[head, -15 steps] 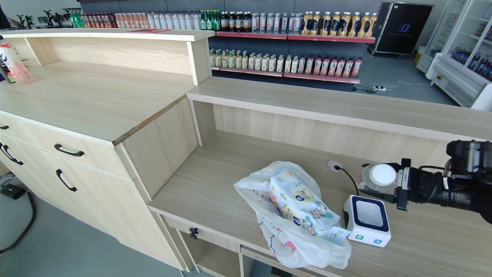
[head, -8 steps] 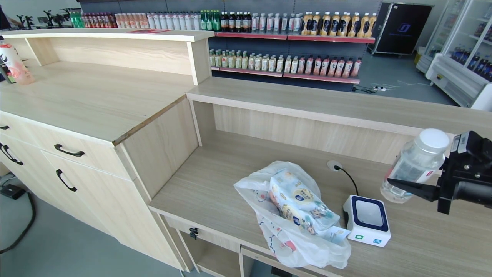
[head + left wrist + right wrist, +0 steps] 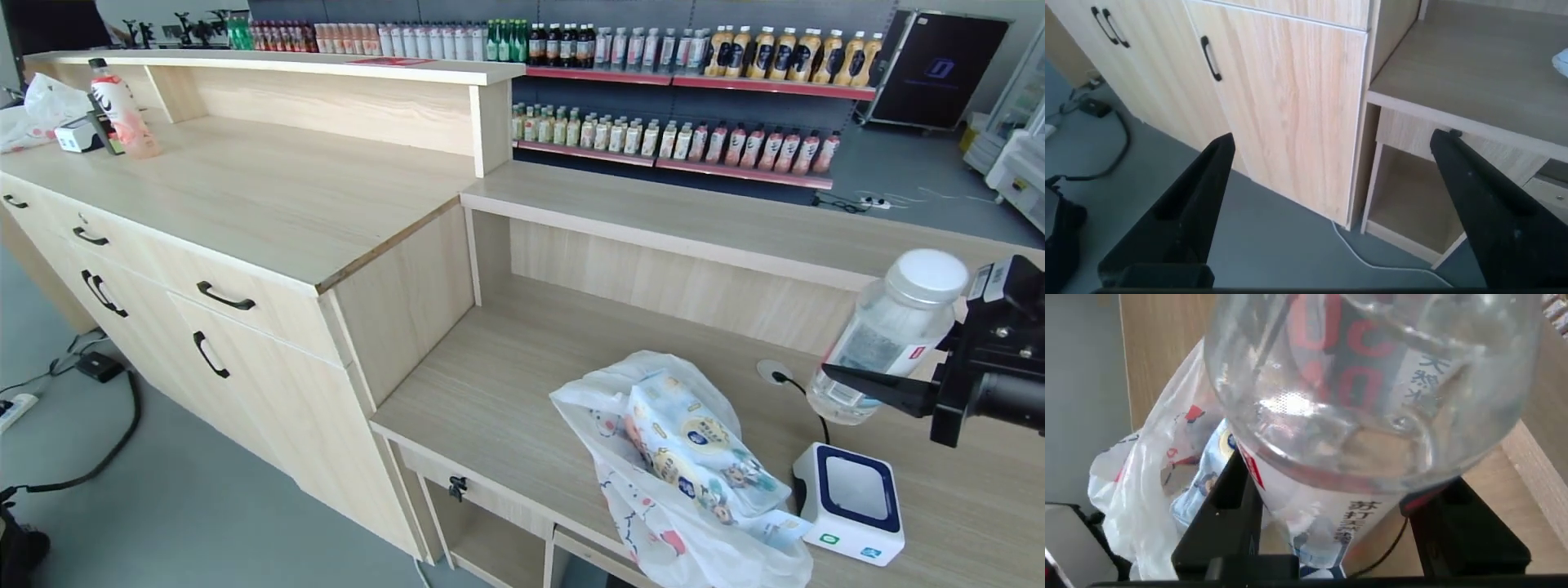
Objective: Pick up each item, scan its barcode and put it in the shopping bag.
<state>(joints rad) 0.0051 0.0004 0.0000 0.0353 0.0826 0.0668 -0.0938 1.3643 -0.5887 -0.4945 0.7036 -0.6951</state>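
A clear water bottle [image 3: 886,343] with a white cap stands nearly upright in the air, and my right gripper [image 3: 878,376] is shut on its lower body, above and behind the white barcode scanner [image 3: 853,502]. In the right wrist view the water bottle [image 3: 1372,400] sits between the dark fingers [image 3: 1221,531]. Left of the scanner, the white shopping bag [image 3: 678,490] lies on the low counter with a pack of wipes [image 3: 702,453] in its mouth; the shopping bag [image 3: 1151,482] lies below the bottle. My left gripper [image 3: 1323,220] hangs open over the floor by the cabinet door.
The scanner's cable runs to a hole [image 3: 771,371] in the low counter [image 3: 506,384]. A raised back ledge [image 3: 694,220] runs behind it. The higher counter on the left carries a pink bottle [image 3: 122,110], another scanner [image 3: 77,135] and a bag [image 3: 45,110]. Stocked shelves stand behind.
The right gripper turned the bottle from lying cap-forward near the scanner to upright and lifted it rightward. The head view has since shifted, so the whole scene sits further right.
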